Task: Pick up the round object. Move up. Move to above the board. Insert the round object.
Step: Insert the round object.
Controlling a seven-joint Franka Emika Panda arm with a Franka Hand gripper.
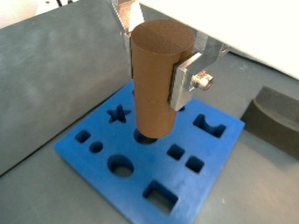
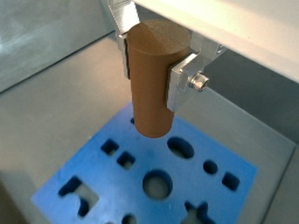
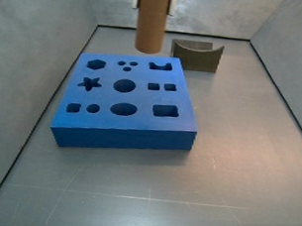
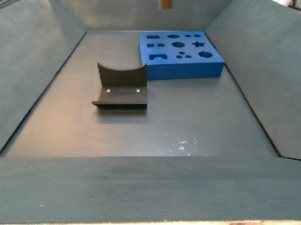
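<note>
My gripper (image 1: 152, 63) is shut on the round object (image 1: 158, 83), a brown wood-like cylinder held upright between the silver fingers (image 1: 184, 80). Both wrist views show this grip, with the peg (image 2: 152, 79) hanging well above the blue board (image 2: 111, 188). The board (image 1: 219, 150) lies flat with star, round, square and hexagon holes. In a wrist view the peg's lower end lines up over a round hole near the board's middle. In a side view the peg (image 3: 151, 18) hangs over the board's (image 3: 119, 130) far edge. Only its tip (image 4: 166, 3) shows in a side view, above the board (image 4: 182, 68).
The dark fixture with a curved notch (image 3: 196, 54) stands on the grey floor beside the board, also in a side view (image 4: 120, 86) and a wrist view (image 1: 275, 118). Sloped grey walls (image 3: 41, 46) enclose the bin.
</note>
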